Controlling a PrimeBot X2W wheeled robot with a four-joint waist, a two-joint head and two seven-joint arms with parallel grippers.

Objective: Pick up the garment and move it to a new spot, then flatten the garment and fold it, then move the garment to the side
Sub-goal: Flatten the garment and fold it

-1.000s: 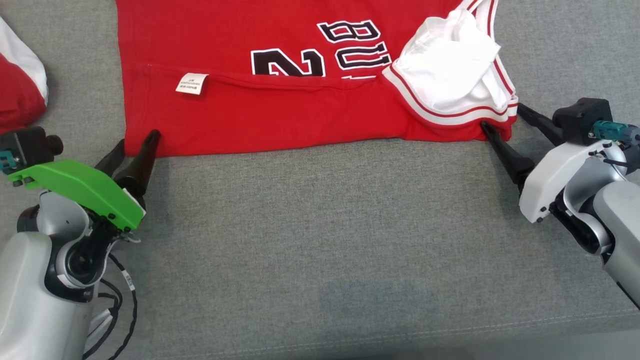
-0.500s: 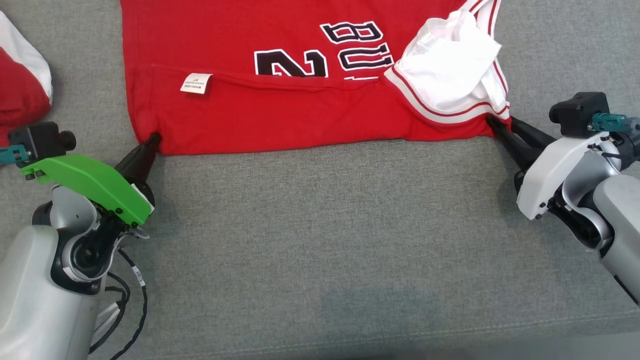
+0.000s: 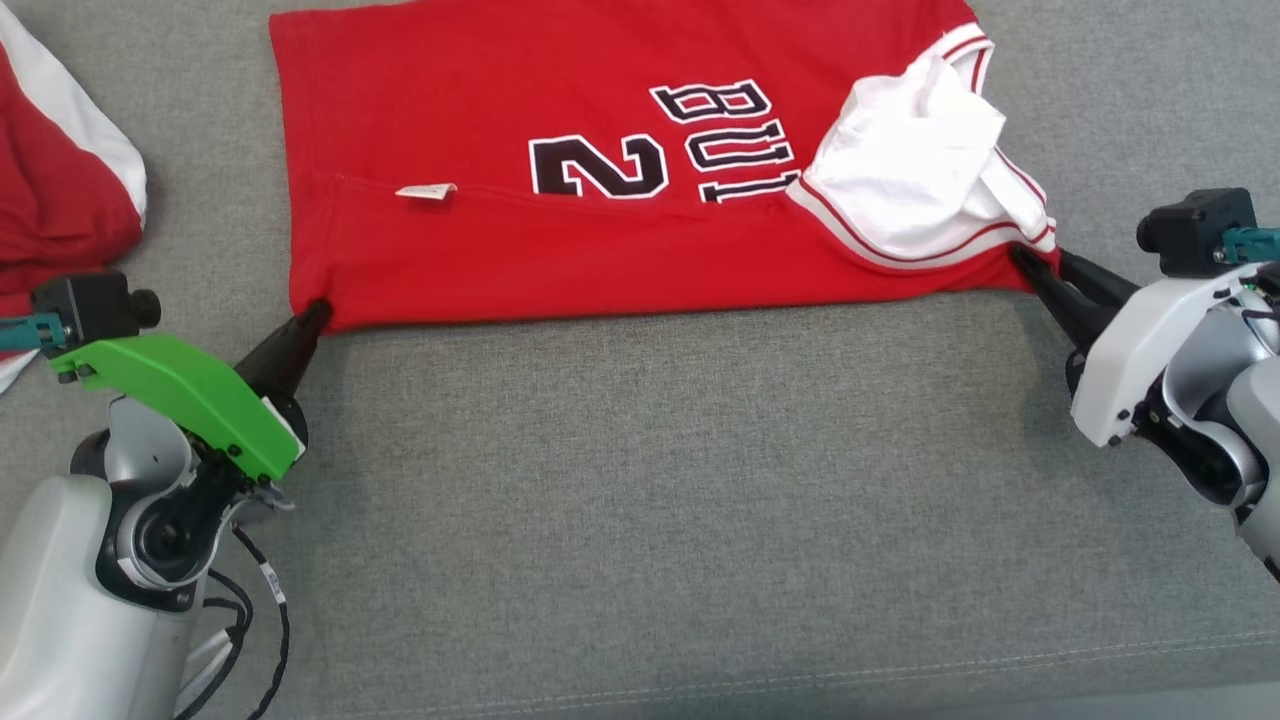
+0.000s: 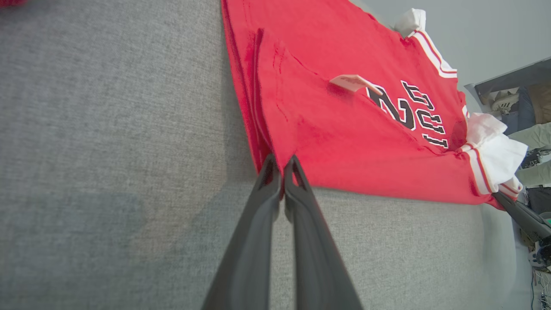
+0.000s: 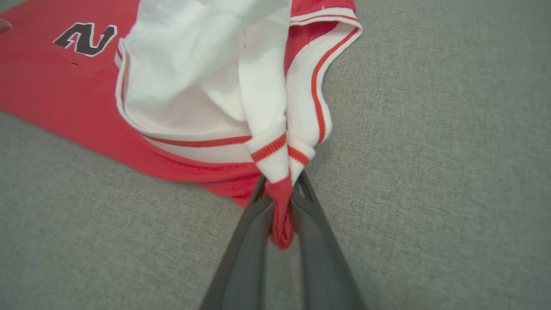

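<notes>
Grey woven cloth covers the whole worktop (image 3: 640, 500), and the red basketball jersey (image 3: 560, 250) lies spread across the far part of it, number and lettering facing up. Left tool (image 3: 312, 316) is pressed together on the jersey's near-left corner. Right tool (image 3: 1028, 262) is pinching a bunched bit of red fabric at the near-right corner, right under the white sleeve (image 3: 910, 170) that's flopped over the body.

Looks to me like the near edge is about to get lifted for a move or a fold. Tip, if you ask me: raise both corners together and at the same height, with the near edge taut between them, else the middle sags and drags. That sleeve will probably need tucking flat too. A second red-and-white garment (image 3: 50, 210) sits well off the jersey's left edge, so steer clear of it.
</notes>
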